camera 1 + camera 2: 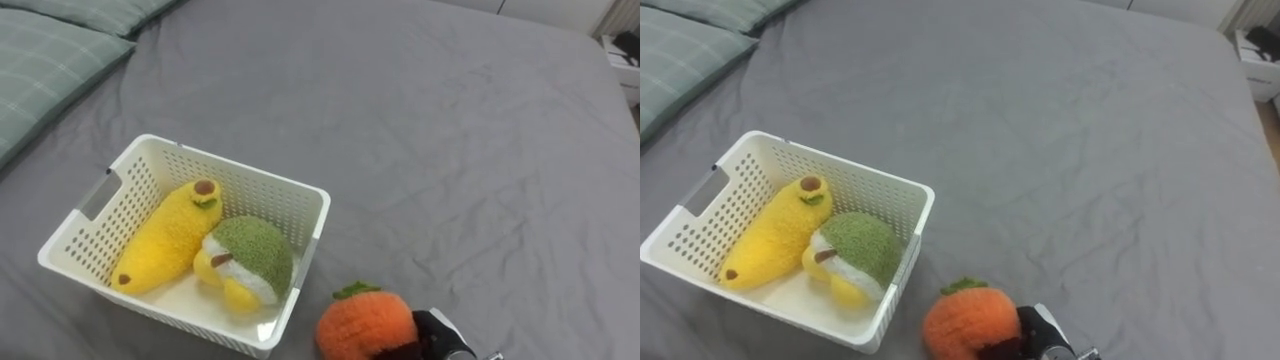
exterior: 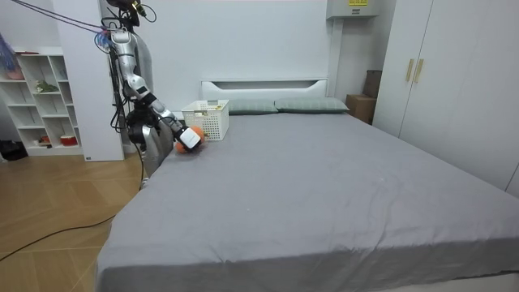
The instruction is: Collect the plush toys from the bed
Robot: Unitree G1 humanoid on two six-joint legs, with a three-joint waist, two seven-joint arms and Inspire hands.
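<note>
- The fingers [image 1: 398, 351] of the right hand [image 1: 436, 333] are curled around the orange plush toy [image 1: 365, 322] from below and from its right. Only their dark tips show at the near edge of the eye views.
- The bed [image 1: 450, 150] is covered by a smooth grey sheet that runs to the far right. In the room view the robot stands at its side on the room view's left, with the arm reaching over the mattress.
- Green checked pillows [image 1: 40, 70] lie at the far left.
- A white perforated basket [image 1: 232, 172] sits on the sheet at the near left, set at an angle, with a slot handle on its left wall.
- A yellow banana toy [image 1: 165, 240] lies lengthways in the basket's left half, its brown tip pointing near.
- A green and yellow plush [image 1: 250, 262] rests in the basket's right half, touching the banana toy.
- The orange plush toy, with a small green leaf tuft on top, is outside the basket, just beside its near right corner.
</note>
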